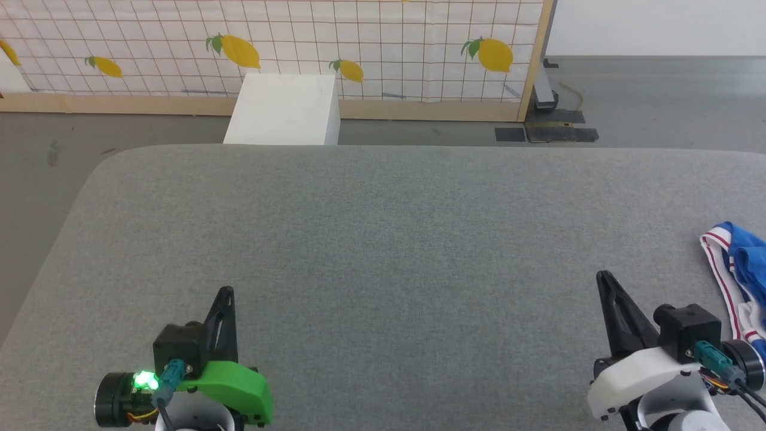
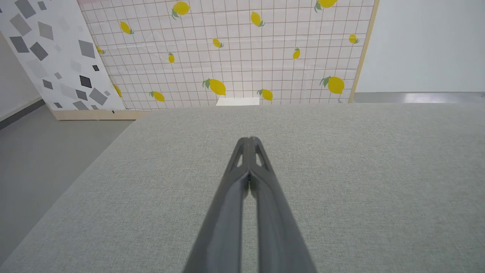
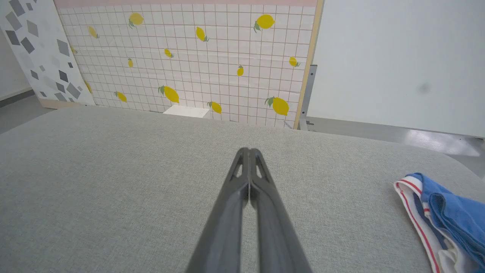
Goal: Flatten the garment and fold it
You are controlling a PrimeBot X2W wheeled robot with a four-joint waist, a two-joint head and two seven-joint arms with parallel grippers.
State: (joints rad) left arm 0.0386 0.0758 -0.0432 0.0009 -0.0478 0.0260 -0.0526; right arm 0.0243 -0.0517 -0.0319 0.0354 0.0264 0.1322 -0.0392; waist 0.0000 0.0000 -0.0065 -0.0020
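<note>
T-shirt [image 1: 748, 257] at the far right; both jaws closed, empty.
Our left jaws hover pressed together over bare grey worktop [image 1: 383, 239], well apart from it. Our right jaws, likewise together, point forward. The bunched shirt lies near them, rightward, its length running front to back, so we judge the right arm nearer.
</note>
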